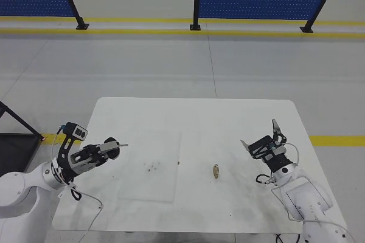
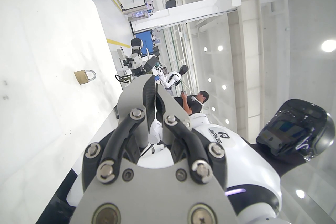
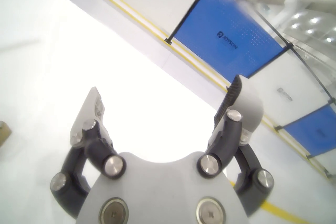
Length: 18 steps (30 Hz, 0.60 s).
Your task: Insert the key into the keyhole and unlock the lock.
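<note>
Grey floor with yellow lines runs around the white surface. Beyond the right pincer stands a row of blue and white panels on black posts. Several panels bear a small dark logo with a line of print; on the farther ones it is too blurred to make out. A black frame stands on the floor behind the left pincer and is cut off by the picture's edge.

The right pincer hangs over its end of the surface with its jaws spread wide and nothing between them. The left pincer is at the opposite end, its ribbed pads pressed narrow on the key. The key shows from above as a thin pale sliver poking out past the tips, too small to read its shape, and the wrist view's pads hide it.

The lock, a brass padlock with a silver shackle, lies on the surface between the two pincers. It is nearer the right one and well apart from the left. It lies out ahead of the left pincer's tips, and only its tan corner shows at the edge of the right wrist view. Faint dark marks and a speck dot the surface between the left pincer and the lock.
</note>
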Motion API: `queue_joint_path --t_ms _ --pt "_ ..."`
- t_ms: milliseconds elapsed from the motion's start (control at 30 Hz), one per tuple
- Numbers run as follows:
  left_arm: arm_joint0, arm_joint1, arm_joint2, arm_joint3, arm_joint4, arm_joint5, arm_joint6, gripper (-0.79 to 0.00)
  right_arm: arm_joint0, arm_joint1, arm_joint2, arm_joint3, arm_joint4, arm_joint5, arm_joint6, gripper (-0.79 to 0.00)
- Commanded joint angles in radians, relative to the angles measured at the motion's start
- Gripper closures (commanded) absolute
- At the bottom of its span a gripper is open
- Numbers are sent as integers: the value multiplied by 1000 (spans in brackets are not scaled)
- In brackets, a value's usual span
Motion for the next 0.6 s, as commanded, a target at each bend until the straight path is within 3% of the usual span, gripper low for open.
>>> queue_joint_path --t_ms 0,267,433,567 --pt "0 0 0 0 0 0 0 0 33 -1 -26 -16 40 -71 79 -785" --pt "0 0 0 0 0 0 0 0 150 -10 -153 -67 184 -225 407 -785" --pt "0 0 0 0 0 0 0 0 209 -19 -212 -96 361 -239 681 -785" --pt "0 0 0 0 0 0 0 0 243 -26 -213 -83 537 -170 787 -785"
